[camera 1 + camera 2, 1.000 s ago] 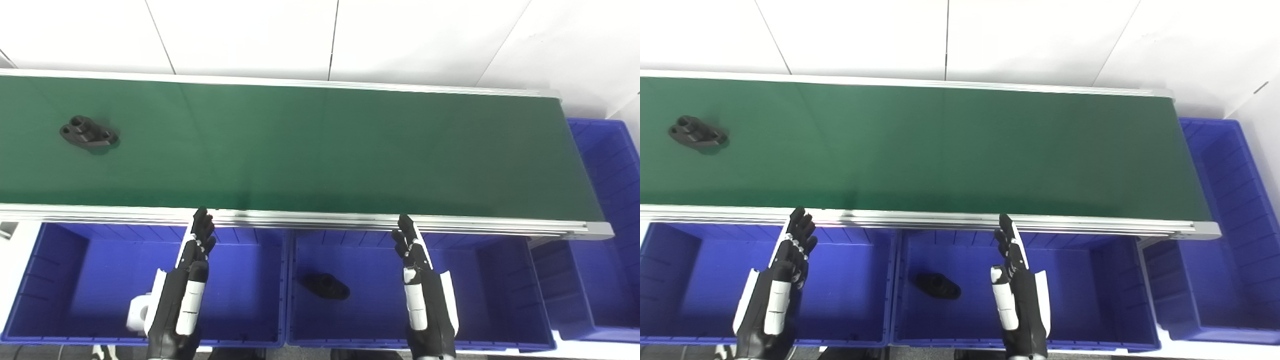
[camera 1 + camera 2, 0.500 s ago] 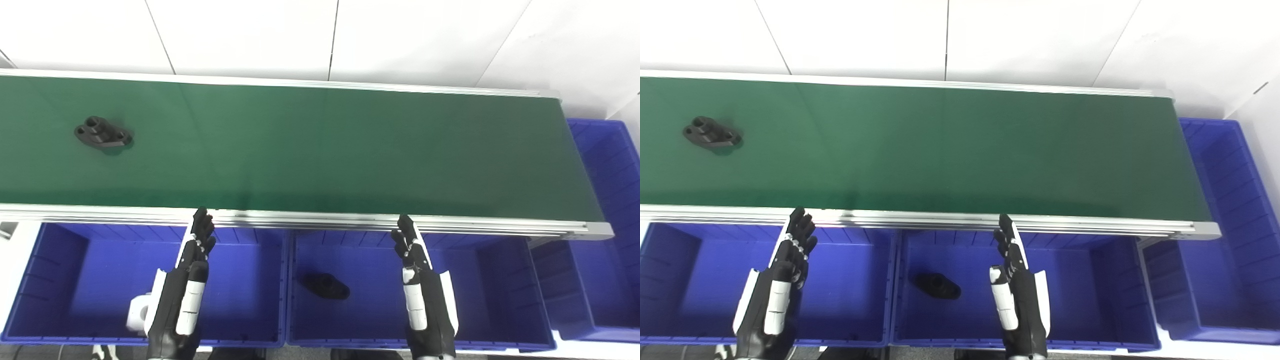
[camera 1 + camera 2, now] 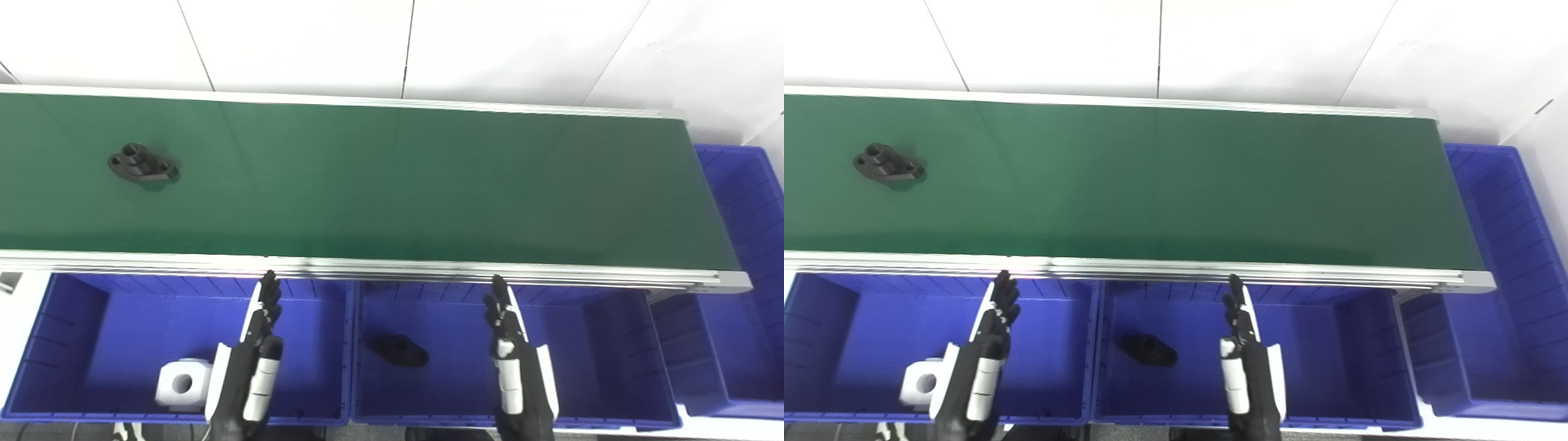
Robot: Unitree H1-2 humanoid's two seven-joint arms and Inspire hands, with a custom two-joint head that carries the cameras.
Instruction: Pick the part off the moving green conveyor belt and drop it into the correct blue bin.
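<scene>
A black flanged part (image 3: 143, 169) with holes lies on the green conveyor belt (image 3: 392, 184) at its left end. My left hand (image 3: 252, 367) hovers open over the left blue bin (image 3: 110, 318), fingers stretched toward the belt's near rail. Over the middle blue bin (image 3: 582, 343) my right hand (image 3: 513, 367) is open too, holding nothing. Both hands are well short of the part, below and to its right.
A white block with a hole (image 3: 181, 384) lies in the left bin beside my left hand. A black part (image 3: 398, 350) rests in the middle bin. Another blue bin (image 3: 747, 275) stands at the belt's right end. A white wall lies behind.
The black part has travelled rightward along the belt. My left hand has shifted right and lower, uncovering the white block. My right hand has dropped slightly.
</scene>
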